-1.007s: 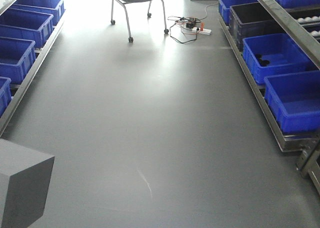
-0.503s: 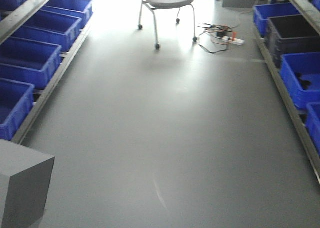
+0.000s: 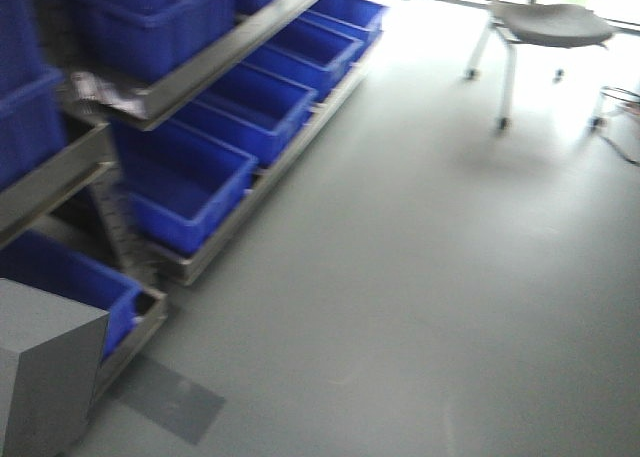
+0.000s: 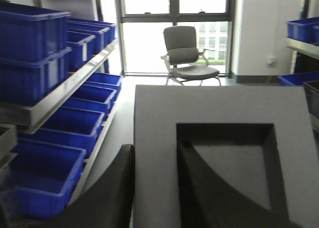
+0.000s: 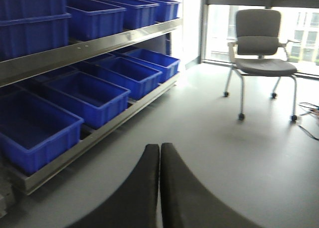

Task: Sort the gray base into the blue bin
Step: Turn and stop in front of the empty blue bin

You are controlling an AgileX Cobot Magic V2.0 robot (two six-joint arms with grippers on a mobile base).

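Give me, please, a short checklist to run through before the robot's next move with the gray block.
1. Gray block held by left gripper: ok, jaws clamp one wall of its recess.
2. Right gripper shut and empty: ok.
3. Blue bin chosen: cannot tell, several alike on the rack.
4. Front view sharp: not ok, blurred.
5. Floor beside the rack bare: ok; chair stands farther off.

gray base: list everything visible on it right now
The gray base is a matte gray block, foam-like in look, with a shallow square recess in the face toward the left wrist view. The left gripper holds it up: one dark finger lies against its left side, and the other sits inside the recess. No marks show. Its lower edge is out of frame.
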